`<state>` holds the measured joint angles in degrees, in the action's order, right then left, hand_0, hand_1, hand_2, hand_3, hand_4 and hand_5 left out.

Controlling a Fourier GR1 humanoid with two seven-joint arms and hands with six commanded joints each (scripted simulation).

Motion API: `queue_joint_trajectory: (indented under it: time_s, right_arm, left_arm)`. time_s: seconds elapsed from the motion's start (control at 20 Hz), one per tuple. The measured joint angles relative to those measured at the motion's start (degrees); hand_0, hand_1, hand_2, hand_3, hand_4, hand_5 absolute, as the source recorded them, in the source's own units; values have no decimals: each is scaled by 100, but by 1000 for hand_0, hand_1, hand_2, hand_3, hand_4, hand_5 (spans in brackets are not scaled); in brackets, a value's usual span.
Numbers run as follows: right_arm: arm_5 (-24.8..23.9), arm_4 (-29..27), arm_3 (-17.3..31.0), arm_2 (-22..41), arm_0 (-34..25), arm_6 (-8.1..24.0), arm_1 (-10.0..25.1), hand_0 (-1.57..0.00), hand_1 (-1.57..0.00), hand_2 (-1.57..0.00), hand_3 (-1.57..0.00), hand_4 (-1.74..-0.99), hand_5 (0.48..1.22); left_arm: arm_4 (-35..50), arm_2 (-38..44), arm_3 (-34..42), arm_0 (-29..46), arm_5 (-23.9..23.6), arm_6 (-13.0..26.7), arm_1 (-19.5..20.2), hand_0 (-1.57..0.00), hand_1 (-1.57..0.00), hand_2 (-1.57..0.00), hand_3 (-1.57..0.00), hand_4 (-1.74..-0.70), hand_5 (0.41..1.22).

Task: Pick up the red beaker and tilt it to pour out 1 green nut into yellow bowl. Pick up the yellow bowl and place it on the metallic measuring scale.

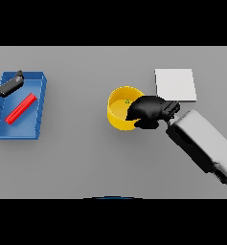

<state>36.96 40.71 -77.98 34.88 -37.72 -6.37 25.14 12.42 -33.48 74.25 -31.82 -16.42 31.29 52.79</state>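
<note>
The right hand point(146, 111) comes in from the lower right side of the desk point(86, 158), and its dark fingers are curled over the near right rim of the yellow bowl point(119, 111), so it looks closed on the bowl. Inside the bowl, just beyond the fingers, one small green nut point(127, 101) lies on the bottom, so I judge the pouring part is done and the lifting of the bowl is the step in hand. The flat pale scale point(175, 84) lies just behind this hand and a little to its outer side, near but not touching the bowl; the coming move must carry the bowl that way, a short path for the right arm. Well apart, on the far left, the left hand point(7, 85) rests with relaxed fingers over a blue tray point(31, 131), where the red beaker point(21, 108) lies on its side, its long axis slanting away from that hand.
</note>
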Motion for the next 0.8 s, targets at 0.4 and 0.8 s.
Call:
queue_joint_trajectory:
  time_s: [0.4,0.8]
  right_arm:
    - [353,-219,-438,-431,-150,608,318,-1568,-1568,-1562,-1243,-1719,1220]
    - [-203,-24,424,-779,-728,148,847,-1571,-1571,-1570,-1239,-1720,1221]
  left_arm:
    - [48,18,79,50,8,-24,29,1,1,1,1,-799,723]
    - [9,20,167,116,-15,26,138,1,1,1,1,-804,735]
